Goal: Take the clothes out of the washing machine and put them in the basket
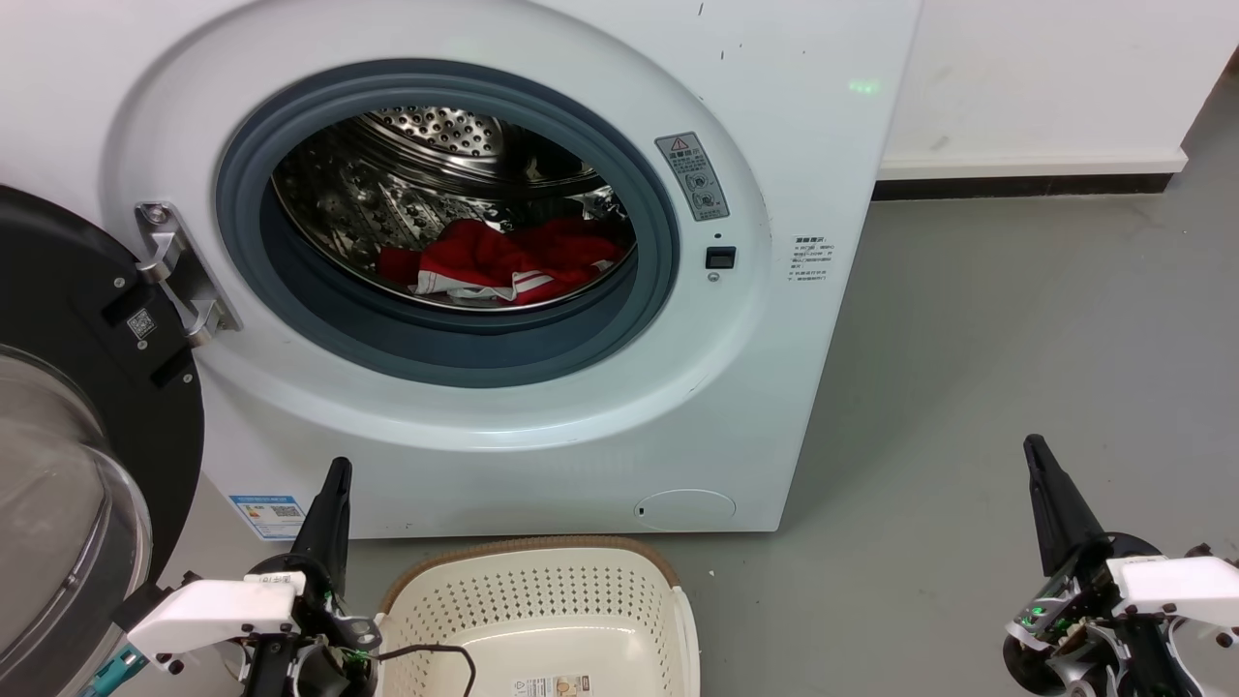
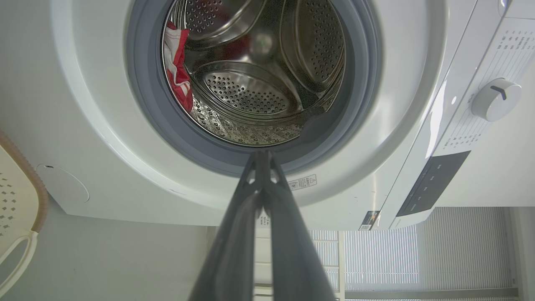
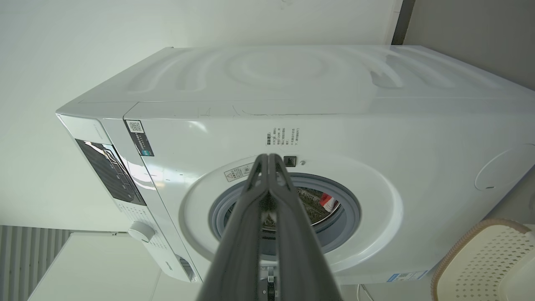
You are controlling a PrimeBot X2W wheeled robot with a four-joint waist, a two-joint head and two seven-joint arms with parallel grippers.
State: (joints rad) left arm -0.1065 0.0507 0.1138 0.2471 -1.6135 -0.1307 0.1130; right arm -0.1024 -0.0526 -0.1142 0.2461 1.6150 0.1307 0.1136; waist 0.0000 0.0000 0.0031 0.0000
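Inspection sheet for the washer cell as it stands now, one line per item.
Surface: grey floor; the basket stands on it.
Job's things: clothes lie in the drum of the washing machine; door open at the left; basket in front, no clothes seen in it.
Clutter: nothing seen.
Grippers: left end effector shut, holding nothing, beside the basket; right end effector shut, holding nothing, above the floor.
Cables: black cable loops over the basket near the left arm.
Surroundings: white wall with dark baseboard.
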